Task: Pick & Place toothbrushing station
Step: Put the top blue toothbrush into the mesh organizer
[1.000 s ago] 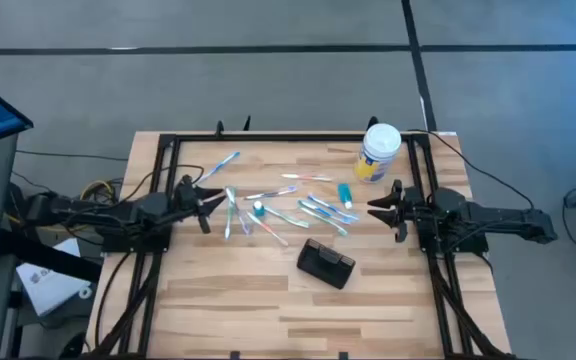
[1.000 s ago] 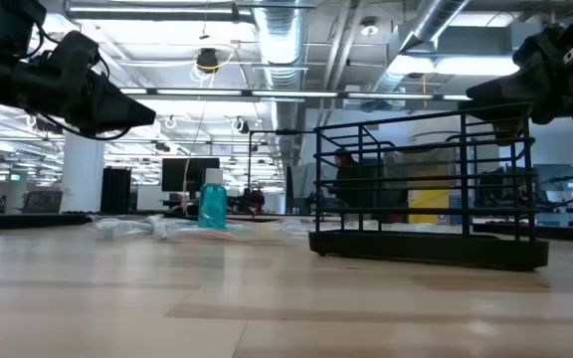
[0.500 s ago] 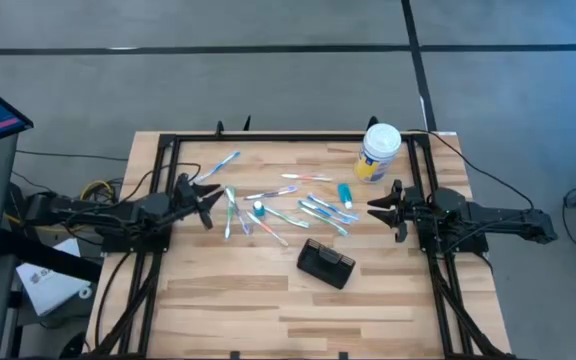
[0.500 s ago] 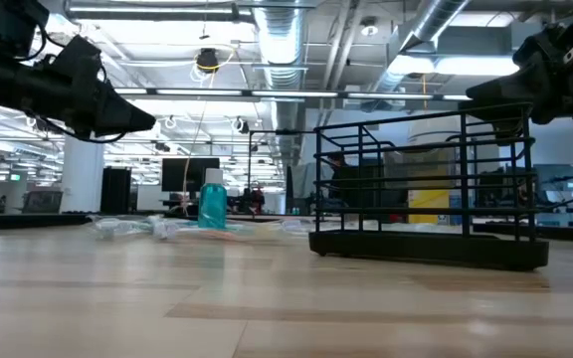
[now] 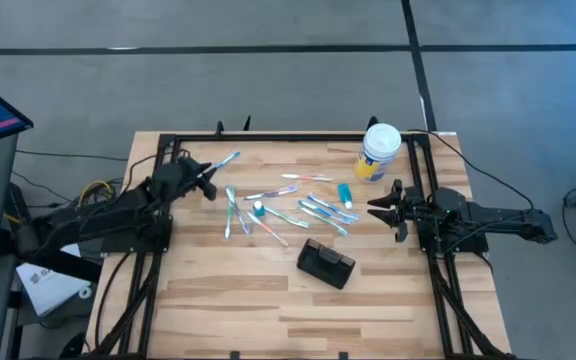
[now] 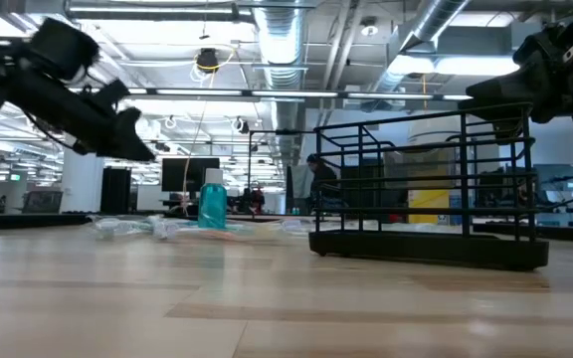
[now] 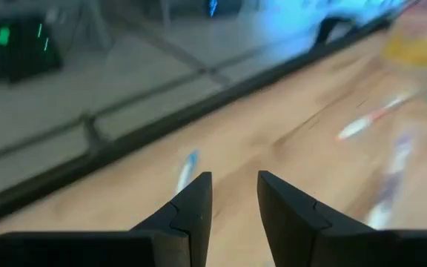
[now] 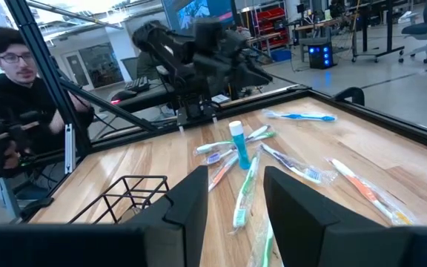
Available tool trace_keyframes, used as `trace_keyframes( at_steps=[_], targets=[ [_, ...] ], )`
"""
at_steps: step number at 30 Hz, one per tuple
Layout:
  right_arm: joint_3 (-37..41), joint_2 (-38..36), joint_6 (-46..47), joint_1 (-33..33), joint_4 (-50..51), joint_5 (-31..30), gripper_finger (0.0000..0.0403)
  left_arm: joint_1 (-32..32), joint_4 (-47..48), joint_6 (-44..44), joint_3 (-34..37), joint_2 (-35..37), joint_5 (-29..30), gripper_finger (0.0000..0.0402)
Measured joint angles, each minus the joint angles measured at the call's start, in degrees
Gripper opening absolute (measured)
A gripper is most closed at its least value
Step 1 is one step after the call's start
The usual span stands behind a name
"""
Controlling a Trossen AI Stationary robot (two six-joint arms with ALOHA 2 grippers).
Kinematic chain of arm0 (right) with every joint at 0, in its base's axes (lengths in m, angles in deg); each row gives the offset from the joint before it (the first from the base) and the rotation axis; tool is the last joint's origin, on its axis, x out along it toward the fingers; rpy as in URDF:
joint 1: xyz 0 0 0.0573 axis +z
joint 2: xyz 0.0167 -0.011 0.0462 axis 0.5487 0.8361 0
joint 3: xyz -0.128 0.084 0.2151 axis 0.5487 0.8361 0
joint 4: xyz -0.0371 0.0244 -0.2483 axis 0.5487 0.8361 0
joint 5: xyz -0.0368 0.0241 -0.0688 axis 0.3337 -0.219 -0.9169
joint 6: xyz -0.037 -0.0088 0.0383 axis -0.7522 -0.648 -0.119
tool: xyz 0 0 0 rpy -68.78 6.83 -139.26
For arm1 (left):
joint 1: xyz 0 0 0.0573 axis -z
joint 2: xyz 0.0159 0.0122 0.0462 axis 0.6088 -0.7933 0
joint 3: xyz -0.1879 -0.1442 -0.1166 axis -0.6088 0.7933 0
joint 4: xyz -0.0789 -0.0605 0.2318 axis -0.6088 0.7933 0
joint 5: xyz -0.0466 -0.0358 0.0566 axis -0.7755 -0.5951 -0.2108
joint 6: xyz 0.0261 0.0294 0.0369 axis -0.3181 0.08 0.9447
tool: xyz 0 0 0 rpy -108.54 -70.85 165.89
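Left claw [image 5: 206, 184], fingers narrowly parted and empty, is swinging farther from the toothbrushing station [image 5: 326, 264], which is sitting untouched on the table [image 5: 218, 310], while right claw [image 5: 376, 208], parted and empty, is waiting beside it—pickup not begun.

Left wrist view motion-blurred, toothbrushes [image 7: 373, 122] smeared, toothbrushing station [image 8: 117, 199] cut off
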Motion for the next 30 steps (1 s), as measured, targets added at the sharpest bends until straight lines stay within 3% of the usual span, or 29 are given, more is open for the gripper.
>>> trace_keyframes(
  at_steps=[4,11,15,21,30],
  targets=[
    [0.0,0.0,0.0,0.0,0.0,0.0,0.0124,-6.1,0.6,0.0,-2.1,-8.5,-4.8,0.0104],
    [0.0,0.0,0.0,0.0,0.0,0.0,0.0124,-8.6,0.7,4.5,-5.0,-17.2,-5.4,0.0104],
    [0.0,0.0,0.2,0.0,0.0,0.0,0.0124,-8.6,4.4,4.8,-6.7,-18.5,-4.8,0.0104],
    [0.0,0.0,0.2,0.0,0.0,0.0,0.0124,-10.0,19.5,3.8,-13.6,-18.6,-3.3,0.0104],
    [0.0,0.0,1.9,0.0,0.0,0.0,0.0124,-10.5,26.7,-0.4,-18.4,-20.8,-3.9,0.0104]
  ],
)
